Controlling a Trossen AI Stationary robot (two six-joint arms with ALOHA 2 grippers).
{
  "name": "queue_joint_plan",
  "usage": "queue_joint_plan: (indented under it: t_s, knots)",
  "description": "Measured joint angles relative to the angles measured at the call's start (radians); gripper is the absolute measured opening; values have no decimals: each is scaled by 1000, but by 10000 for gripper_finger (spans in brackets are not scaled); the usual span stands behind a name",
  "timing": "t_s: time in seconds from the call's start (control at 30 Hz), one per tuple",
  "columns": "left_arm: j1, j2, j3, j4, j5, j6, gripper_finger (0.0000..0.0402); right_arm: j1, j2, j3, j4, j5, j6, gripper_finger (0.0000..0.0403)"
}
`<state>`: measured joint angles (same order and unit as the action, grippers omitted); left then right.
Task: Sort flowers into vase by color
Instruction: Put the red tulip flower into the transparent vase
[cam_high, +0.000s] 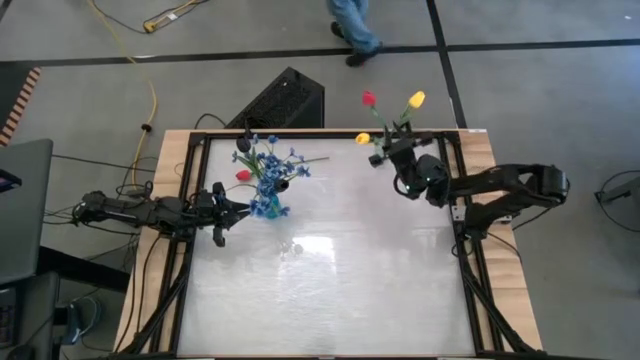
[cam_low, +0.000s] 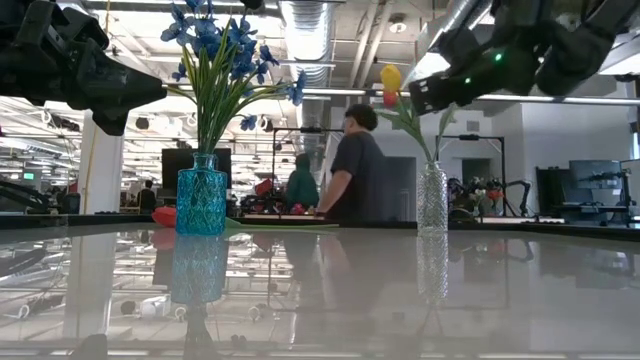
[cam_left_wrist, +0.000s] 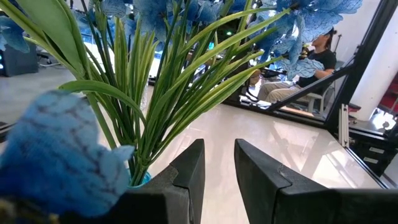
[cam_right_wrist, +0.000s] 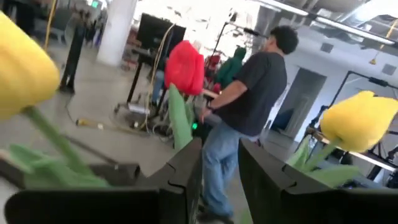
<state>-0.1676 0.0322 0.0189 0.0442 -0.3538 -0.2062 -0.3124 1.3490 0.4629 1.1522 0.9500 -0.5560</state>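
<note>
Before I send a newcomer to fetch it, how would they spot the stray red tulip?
Find the blue glass vase of blue sprays on the left side of the table. The red tulip lies flat right beside it. It is the only red bloom outside a vase.

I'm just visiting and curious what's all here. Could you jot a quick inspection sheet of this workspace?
Surface: glossy white table.
Job's things: blue flowers in blue vase; red tulip lying beside it; tulips in clear vase.
Clutter: nothing seen.
Hands: left hand open by blue vase; right hand open at tulips.
Cables: yellow cable on floor.
Surroundings: person behind table.
</note>
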Motion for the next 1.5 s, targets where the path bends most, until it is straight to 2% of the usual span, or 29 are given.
queue_joint_plan:
  t_s: [0.13, 0.3, 0.4, 0.47, 0.57, 0.7, 0.87, 0.97, 1.1, 1.33, 1.5]
  knots:
    - [0, 0, 0, 0, 0, 0, 75, 90, -99, 0, -166, 44, 5, 132]
    - [0, 0, 0, 0, 0, 0, 75, 210, -214, 16, -291, 85, 5, 132]
    - [0, 0, 0, 0, 0, 0, 75, 282, -260, 51, -370, 150, 6, 132]
    - [0, 0, 0, 0, 0, 0, 75, 330, -277, 69, -437, 155, 6, 133]
    - [0, 0, 0, 0, 0, 0, 75, 408, -274, 97, -539, 155, 37, 133]
    - [0, 0, 0, 0, 0, 0, 75, 504, -239, 131, -663, 143, 219, 133]
    - [0, 0, 0, 0, 0, 0, 75, 584, -127, 166, -734, 48, 422, 133]
    - [0, 0, 0, 0, 0, 0, 75, 594, -16, 229, -738, 14, 446, 133]
    - [0, 0, 0, 0, 0, 0, 75, 577, 128, 392, -762, 1, 358, 133]
    - [0, 0, 0, 0, 0, 0, 75, 456, 270, 795, -1138, -123, 341, 133]
    - [0, 0, 0, 0, 0, 0, 75, 344, 350, 1055, -1290, -223, 278, 133]
